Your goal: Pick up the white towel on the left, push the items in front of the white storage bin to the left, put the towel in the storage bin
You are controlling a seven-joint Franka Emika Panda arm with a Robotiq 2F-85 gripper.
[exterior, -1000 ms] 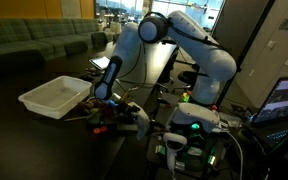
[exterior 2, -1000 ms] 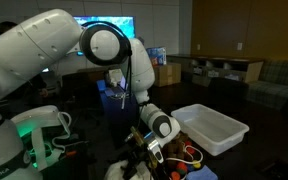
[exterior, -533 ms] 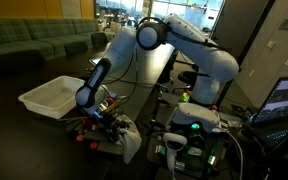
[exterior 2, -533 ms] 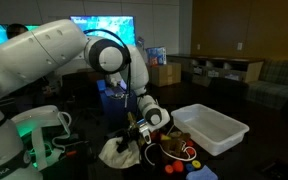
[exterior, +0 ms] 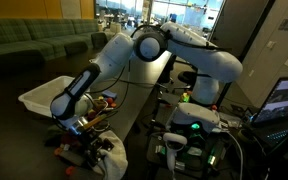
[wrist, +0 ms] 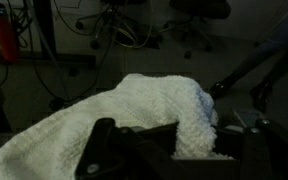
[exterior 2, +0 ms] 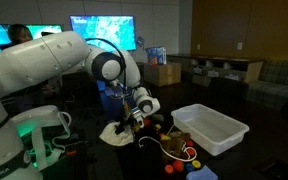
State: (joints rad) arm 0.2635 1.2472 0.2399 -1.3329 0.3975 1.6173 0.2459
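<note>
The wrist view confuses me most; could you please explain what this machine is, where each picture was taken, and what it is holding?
This is a white robot arm with many joints. Its end effector is the two-fingered clamp at the tip. Both exterior views come from cameras standing around the scene, looking from different sides. The wrist view comes from a camera near the arm's tip, so it looks past the dark fingers. They appear shut on a white terry towel, which hangs down from them. Nearby lie small colourful items and a white rectangular plastic storage bin.
</note>
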